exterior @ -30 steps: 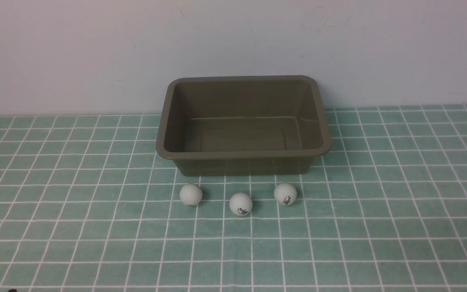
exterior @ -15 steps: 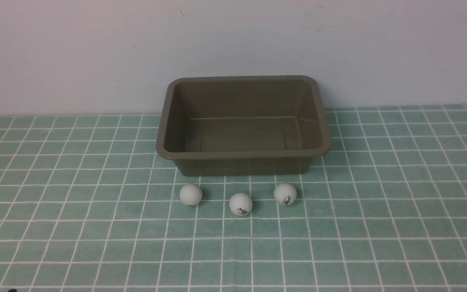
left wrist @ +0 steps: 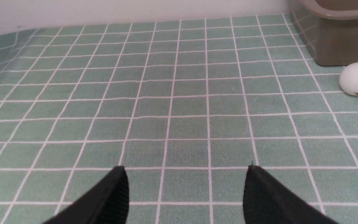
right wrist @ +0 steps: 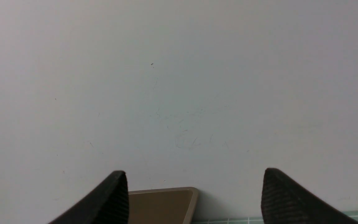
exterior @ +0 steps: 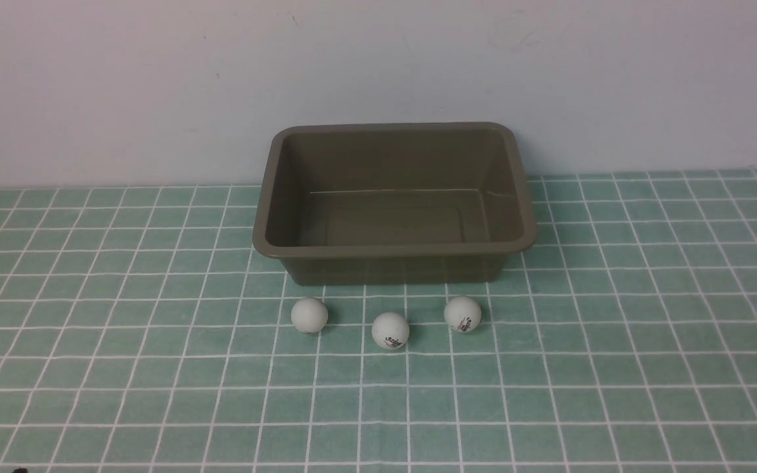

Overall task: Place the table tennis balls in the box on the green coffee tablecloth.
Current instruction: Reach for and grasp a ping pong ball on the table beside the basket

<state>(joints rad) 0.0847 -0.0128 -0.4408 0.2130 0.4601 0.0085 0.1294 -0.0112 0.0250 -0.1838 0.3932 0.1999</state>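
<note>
Dark logos on the middle ball (exterior: 390,330) and right ball (exterior: 462,314) are unreadably small; left gripper (left wrist: 186,169) and right gripper (right wrist: 194,171) stand wide, empty.

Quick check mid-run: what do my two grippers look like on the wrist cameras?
Both alike: the left gripper and the right gripper each show two matte black fingers tapering to blunt tips, finely ribbed on the inner faces. No cables or markings visible; the front view shows neither arm.

Soft, even light is filling every view. The table tennis balls (exterior: 389,330) are casting small faint shadows rightward, the box (exterior: 395,269) is shading its own interior, and details are appearing sharp.
</note>
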